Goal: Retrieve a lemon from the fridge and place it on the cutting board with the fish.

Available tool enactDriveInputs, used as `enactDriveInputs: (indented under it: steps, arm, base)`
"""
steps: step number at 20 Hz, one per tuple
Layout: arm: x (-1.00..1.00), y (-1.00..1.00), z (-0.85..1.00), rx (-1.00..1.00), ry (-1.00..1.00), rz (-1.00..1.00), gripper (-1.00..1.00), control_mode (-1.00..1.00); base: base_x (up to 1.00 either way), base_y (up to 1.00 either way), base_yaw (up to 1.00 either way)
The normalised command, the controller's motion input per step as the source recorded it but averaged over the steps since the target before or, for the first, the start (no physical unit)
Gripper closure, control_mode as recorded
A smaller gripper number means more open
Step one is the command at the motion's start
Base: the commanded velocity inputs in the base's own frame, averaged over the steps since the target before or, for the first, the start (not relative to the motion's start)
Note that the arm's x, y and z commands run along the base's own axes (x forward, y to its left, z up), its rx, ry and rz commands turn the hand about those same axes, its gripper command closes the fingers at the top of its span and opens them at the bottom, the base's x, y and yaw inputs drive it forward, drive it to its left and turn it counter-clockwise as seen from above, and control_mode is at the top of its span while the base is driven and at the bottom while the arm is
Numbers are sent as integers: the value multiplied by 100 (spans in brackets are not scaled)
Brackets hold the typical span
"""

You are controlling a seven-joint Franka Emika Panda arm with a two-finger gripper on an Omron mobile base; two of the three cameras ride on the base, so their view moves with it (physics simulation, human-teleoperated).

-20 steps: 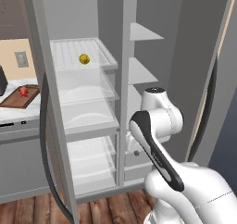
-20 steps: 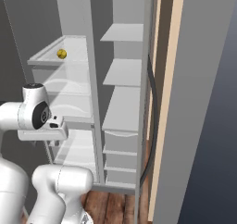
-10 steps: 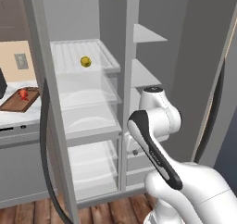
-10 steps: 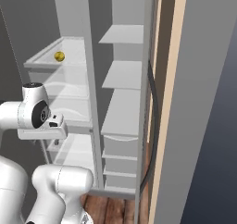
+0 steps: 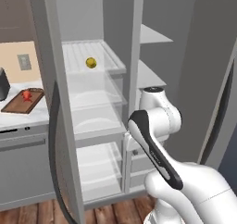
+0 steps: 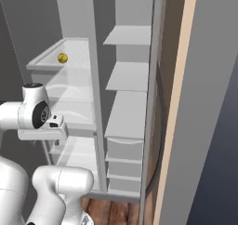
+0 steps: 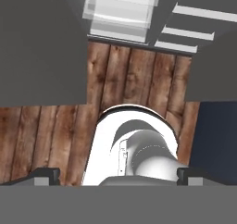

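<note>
The fridge (image 5: 106,102) stands open ahead of the base, both doors swung wide, its grey shelves and drawers bare apart from one fruit. In the hand view the gripper (image 7: 118,177) points down at the wooden floor (image 7: 134,79), its two dark fingertips (image 7: 44,174) spread fully apart with nothing between them. So the fridge's upper shelves lie above and ahead of the jaws, not in front of them.

The cutting board (image 5: 22,102) lies on the counter (image 5: 23,119) left of the fridge, far off to the jaws' left side, with the small red fish (image 5: 27,95) resting on it.

The lemon (image 5: 91,62) sits on the upper shelf of the left compartment, well above the jaws and some way in from the shelf's front lip; the right base view shows it too (image 6: 62,57), about midway across the shelf's width.

The step in hand looks like the reach for the lemon. To do it well, the hand should first rise and tip level so the jaws face the shelf opening, then enter just over the shelf surface and under the fridge ceiling. How deep the lemon sits is hard to judge from here, so the last part of the approach should go slowly, centring the fruit between the spread fingers before closing, since a round fruit nudged off-centre would probably roll away.
</note>
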Motion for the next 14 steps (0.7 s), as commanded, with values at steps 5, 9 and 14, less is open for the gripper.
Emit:
enactDriveInputs:
  steps: [5,9,14]
  arm:
    - [0,0,0,0,0,0,-100,100]
    - [0,0,0,0,0,0,-100,100]
    - [0,0,0,0,0,0,-100,100]
  base:
    - [29,36,-1]
    - [46,2,-1]
    - [46,10,0]
